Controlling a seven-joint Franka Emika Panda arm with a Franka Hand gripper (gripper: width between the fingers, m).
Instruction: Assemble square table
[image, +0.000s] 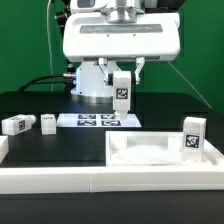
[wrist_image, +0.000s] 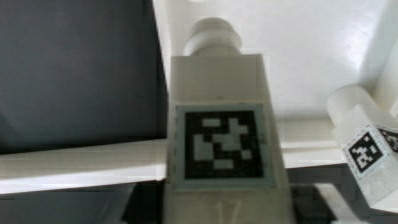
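— One long white rail (image: 60, 178) lies nearest, then the square slab (image: 150, 152), its back edge under the claw (image: 121, 76). A standing leg (image: 193, 135) rises on the slab's edge.

— Further back?

— A lying leg (image: 15, 124) and a second lying leg (image: 48, 122) are off toward the exterior view's left of the claw. The marker board (image: 97, 120) is just behind it.

— The claw?

— Clenched on the held leg (image: 121, 92). Its long axis hangs vertical, peg end away from the claw.

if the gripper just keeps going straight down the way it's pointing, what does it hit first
Likely the back edge of the square white slab: the gripper, shut on a small white tagged block leg, hangs over it. Depth is unclear.
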